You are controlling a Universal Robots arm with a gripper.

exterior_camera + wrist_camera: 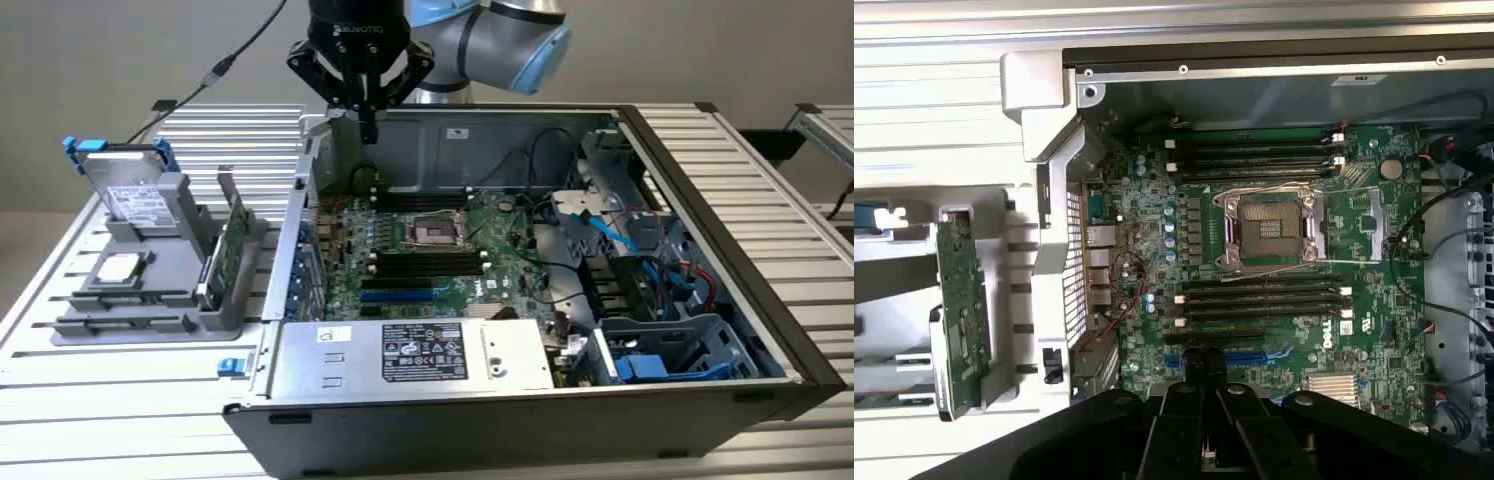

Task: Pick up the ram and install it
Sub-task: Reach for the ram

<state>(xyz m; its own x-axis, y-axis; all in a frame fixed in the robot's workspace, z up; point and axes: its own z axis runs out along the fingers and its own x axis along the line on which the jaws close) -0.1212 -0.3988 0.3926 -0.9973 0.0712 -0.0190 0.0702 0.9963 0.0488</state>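
Ram (134,297), as far as we are making out, is lying in a slot of the rack (80,330) at the exterior view's left, just beside the case (534,430) and well apart from the gripper (366,128). We are seeing the gripper hanging over the case's back corner above the motherboard (441,250), its fingers (1187,395) pressing together with nothing between them.
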